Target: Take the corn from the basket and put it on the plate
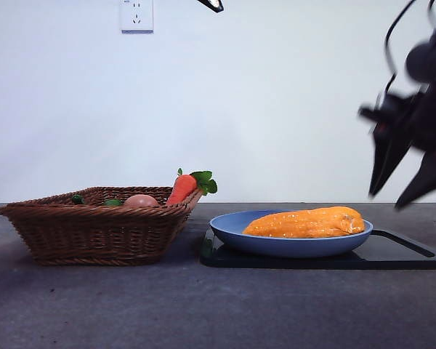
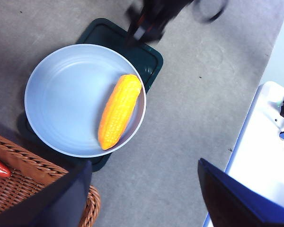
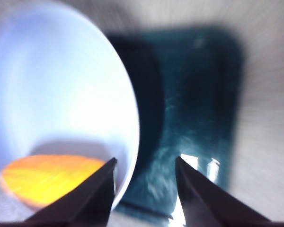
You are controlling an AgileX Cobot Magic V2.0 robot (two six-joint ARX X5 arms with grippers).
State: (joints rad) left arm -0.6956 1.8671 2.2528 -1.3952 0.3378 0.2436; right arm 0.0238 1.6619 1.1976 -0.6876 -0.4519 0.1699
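1. The right gripper is hanging in the air over the right end of the tray, blurry in every view. Its two black jaws are spread apart with nothing between them; in its wrist view you're looking past them at the plate rim and the tray.
2. The left gripper is sitting up high, showing only as a black tip at the top of the front view. Its two jaws are standing wide apart and empty, over the desk just beside the basket's corner.
3. One corn is lying flat inside the plate, off toward the right side of it and leaning up against the rim. It's long, orange-yellow and glossy, with bumpy kernel rows.
4. One plate, round, shallow, light blue and matte, is holding just that corn.
5. The plate is sitting on one flat black rectangular tray, toward the tray's left end, with the right end bare.
6. One basket, brown woven wicker with flared sides, is sitting on the desk just left of the tray.
7. In the basket: one orange carrot with green leaves poking over the right rim, one round peach-coloured egg-like thing, and a couple of small green bits I can't make out.
8. One white wall socket is sitting up on the wall behind.
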